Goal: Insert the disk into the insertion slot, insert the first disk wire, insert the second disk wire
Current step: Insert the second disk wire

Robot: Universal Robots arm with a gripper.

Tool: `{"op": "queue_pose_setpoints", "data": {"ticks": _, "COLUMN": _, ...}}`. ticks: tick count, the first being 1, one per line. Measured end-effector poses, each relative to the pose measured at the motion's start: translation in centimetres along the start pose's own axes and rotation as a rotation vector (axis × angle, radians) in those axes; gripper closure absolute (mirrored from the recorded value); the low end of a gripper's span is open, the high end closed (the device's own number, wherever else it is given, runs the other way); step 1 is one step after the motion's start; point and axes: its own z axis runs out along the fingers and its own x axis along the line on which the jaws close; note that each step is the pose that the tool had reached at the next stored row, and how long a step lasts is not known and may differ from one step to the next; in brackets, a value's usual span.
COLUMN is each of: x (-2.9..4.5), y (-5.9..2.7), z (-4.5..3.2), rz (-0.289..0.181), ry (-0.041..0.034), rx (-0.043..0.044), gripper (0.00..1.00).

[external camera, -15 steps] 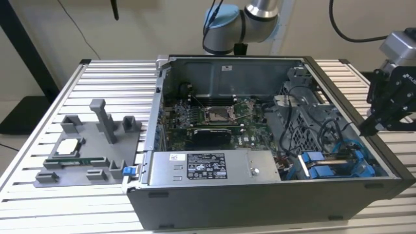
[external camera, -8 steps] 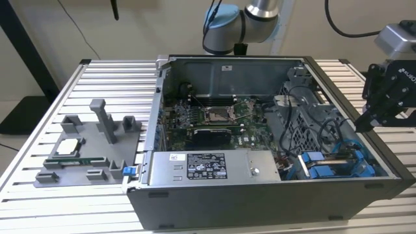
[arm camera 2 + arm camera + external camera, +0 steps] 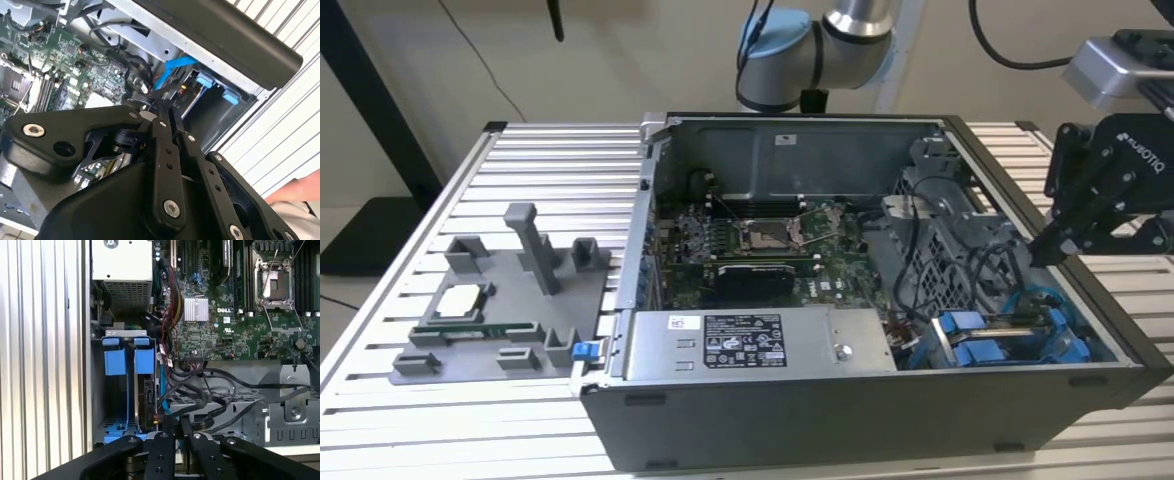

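The disk (image 3: 147, 396) stands edge-on in its blue carrier (image 3: 145, 360) inside the insertion slot (image 3: 111, 426), a grey metal bay at the case's corner (image 3: 1067, 335). A second blue carrier (image 3: 115, 362) sits beside it. A blue wire (image 3: 161, 385) and black wires (image 3: 210, 392) curl next to the disk's end. In both wrist views my gripper (image 3: 176, 421) hovers just above those wires with its fingers (image 3: 162, 120) pressed together and nothing clearly between them. In the exterior view the gripper (image 3: 1051, 250) hangs over the case's right edge, above the bay.
The open computer case (image 3: 854, 430) lies on a slatted aluminium table (image 3: 454, 420). Inside are the motherboard (image 3: 761, 240) and a grey labelled power-supply box (image 3: 747, 342). A grey fixture (image 3: 494, 300) with small parts sits at the exterior view's left. A person's hand (image 3: 295, 197) is beside the case.
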Motion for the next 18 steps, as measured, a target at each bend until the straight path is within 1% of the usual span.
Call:
{"op": "queue_pose_setpoints", "data": {"ticks": 5, "x": 0.08, "y": 1.52, "z": 0.04, "rz": 0.0, "ry": -0.0019, "rx": -0.0001, "gripper": 1.0}}
{"op": "queue_pose_setpoints", "data": {"ticks": 9, "x": 0.41, "y": 2.54, "z": 0.08, "rz": 0.0, "ry": -0.002, "rx": 0.0006, "gripper": 1.0}}
{"op": "queue_pose_setpoints", "data": {"ticks": 14, "x": 1.18, "y": 3.61, "z": 0.2, "rz": -0.001, "ry": -0.0022, "rx": 0.0062, "gripper": 1.0}}
{"op": "queue_pose_setpoints", "data": {"ticks": 18, "x": 2.05, "y": 4.24, "z": 0.36, "rz": -0.002, "ry": -0.0026, "rx": 0.0148, "gripper": 1.0}}
